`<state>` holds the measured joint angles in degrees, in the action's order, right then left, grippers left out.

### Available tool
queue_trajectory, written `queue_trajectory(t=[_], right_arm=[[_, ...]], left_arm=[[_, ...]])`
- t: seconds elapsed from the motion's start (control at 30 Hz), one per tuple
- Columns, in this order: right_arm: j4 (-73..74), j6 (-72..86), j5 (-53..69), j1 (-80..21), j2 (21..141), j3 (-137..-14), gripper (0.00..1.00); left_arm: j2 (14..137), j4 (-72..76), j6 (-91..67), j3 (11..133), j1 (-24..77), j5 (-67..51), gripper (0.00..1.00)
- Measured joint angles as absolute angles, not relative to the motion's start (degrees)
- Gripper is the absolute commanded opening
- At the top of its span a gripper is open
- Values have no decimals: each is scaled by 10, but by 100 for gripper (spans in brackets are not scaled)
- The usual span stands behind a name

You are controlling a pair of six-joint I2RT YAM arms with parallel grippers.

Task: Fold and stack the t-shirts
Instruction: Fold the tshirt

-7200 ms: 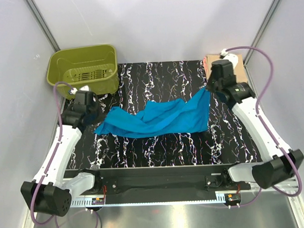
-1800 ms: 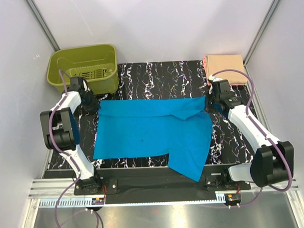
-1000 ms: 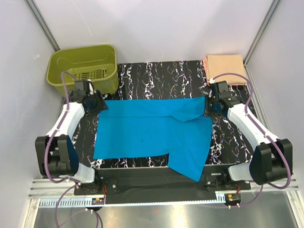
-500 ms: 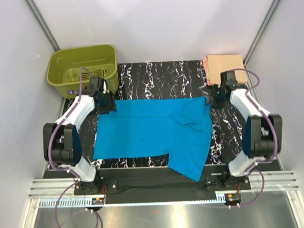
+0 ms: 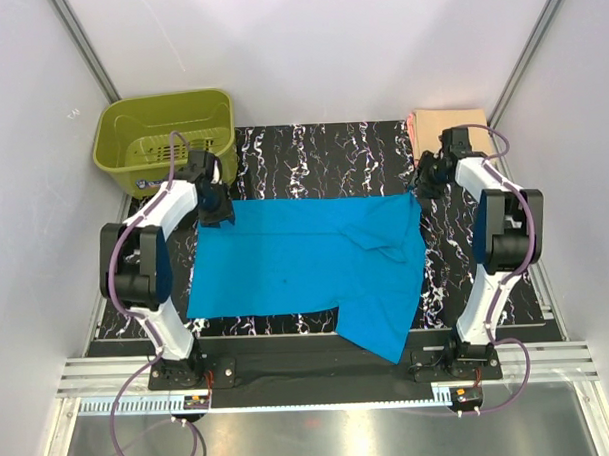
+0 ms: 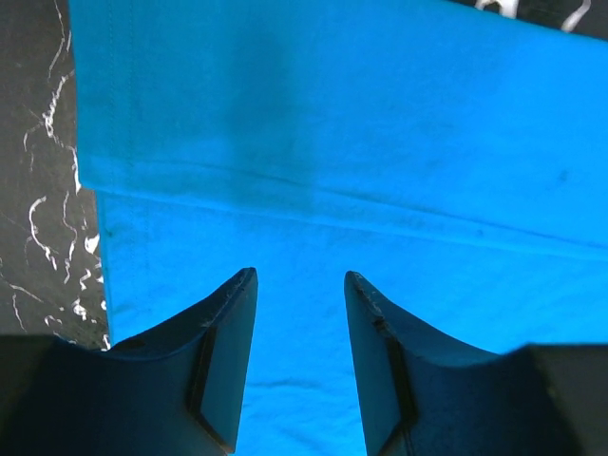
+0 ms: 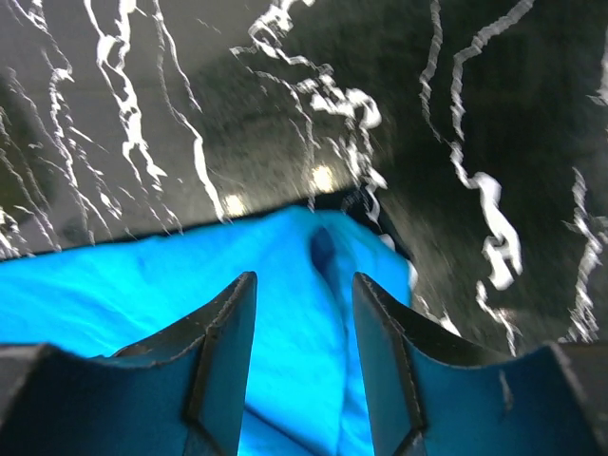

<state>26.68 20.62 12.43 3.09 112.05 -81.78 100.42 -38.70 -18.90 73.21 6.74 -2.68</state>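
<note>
The blue shirt (image 5: 296,258) lies spread flat across the middle of the bench (image 5: 322,152). Its far edge runs straight from left to right. Its near edge sits close to the bench's near edge. At the near right a flap of the shirt reaches past that edge onto the black rail. Near the shirt's far-right corner a loose fold of cloth lies doubled over on top.

The peach shirt (image 5: 446,121) rests folded in the far-right corner of the bench, well apart from the blue one. The basket (image 5: 122,159) stands at the far-left corner.

The left gripper (image 5: 217,206) is at the blue shirt's far-left corner. In its wrist view the fingers (image 6: 228,370) stand apart above the cloth (image 6: 380,142) with nothing between them, so they are released. A hem band crosses that view, and a strip of bare bench (image 6: 38,190) shows at the left.

The right gripper (image 5: 423,184) is at the far-right corner of the blue shirt, just near of the peach one. Its wrist view is a little blurred. There the fingers (image 7: 223,370) are also parted and hold nothing. The shirt's corner (image 7: 285,256) lies below and between them, and marbled bench (image 7: 285,114) shows beyond it.

Both arms reach far across the bench, one along each side.
</note>
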Motion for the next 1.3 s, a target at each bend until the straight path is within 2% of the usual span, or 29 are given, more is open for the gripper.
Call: queue_trajectory(t=[0.27,0.37,0.43,0.57,0.7,0.9,0.97,1.03,1.07,1.1,1.2,1.23,1.3], right_arm=[[253,228,163,32,1173,-836,48],[256,232,164,32,1189,-847,33],[265,234,162,32,1201,-865,19],[270,236,135,32,1209,-887,5],[272,233,110,32,1209,-895,0],[273,229,99,33,1211,-898,0],[272,226,95,33,1214,-898,3],[273,223,90,33,1219,-899,13],[276,220,84,33,1227,-905,20],[281,216,79,33,1233,-912,35],[307,207,63,33,1246,-939,49],[318,205,57,33,1246,-946,59],[335,205,40,34,1237,-952,67]], left_arm=[[1070,-406,-189,787,65,1,48],[1085,-407,-189,800,63,6,48],[1089,-411,-190,804,63,8,49],[1100,-411,-193,806,62,16,49],[1115,-412,-197,806,58,24,48],[1118,-413,-198,805,57,31,48],[1118,-413,-198,804,57,35,48],[1117,-409,-198,798,57,40,48],[1115,-407,-198,793,57,43,48],[1112,-406,-198,785,57,44,48],[1085,-407,-198,756,57,45,55],[1070,-409,-199,745,57,45,58],[1037,-412,-200,732,57,45,59]])
